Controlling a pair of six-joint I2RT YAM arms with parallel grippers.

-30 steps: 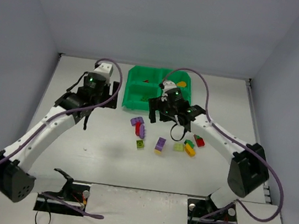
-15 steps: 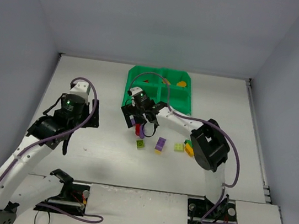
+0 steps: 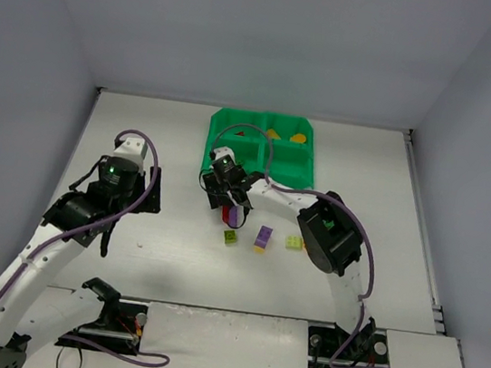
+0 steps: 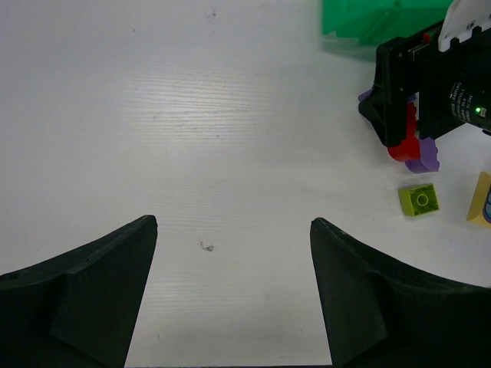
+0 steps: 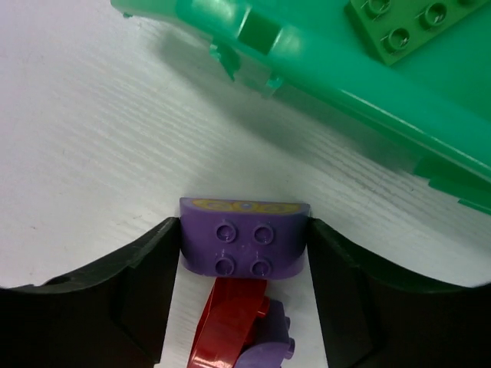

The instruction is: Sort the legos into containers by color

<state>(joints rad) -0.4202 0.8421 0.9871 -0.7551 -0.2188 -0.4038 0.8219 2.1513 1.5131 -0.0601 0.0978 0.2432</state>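
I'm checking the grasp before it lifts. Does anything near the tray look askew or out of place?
Yes: right beside the purple brick between the jaws of the right gripper, a red piece lies slanted, propped on another purple piece. It seems to butt against that brick, so the three are jumbled, not flat and apart.

The right gripper [image 3: 231, 209] sits low over a purple plastic brick [image 3: 235, 218] and a red plastic brick [image 3: 226, 207], just in front of the bright green four-compartment plastic tray [image 3: 306, 172]. A small lime brick [image 3: 231, 236], a purple-and-yellow brick [image 3: 263, 237] and a second lime brick [image 3: 294, 241] lie near them on the white table [image 3: 170, 265].
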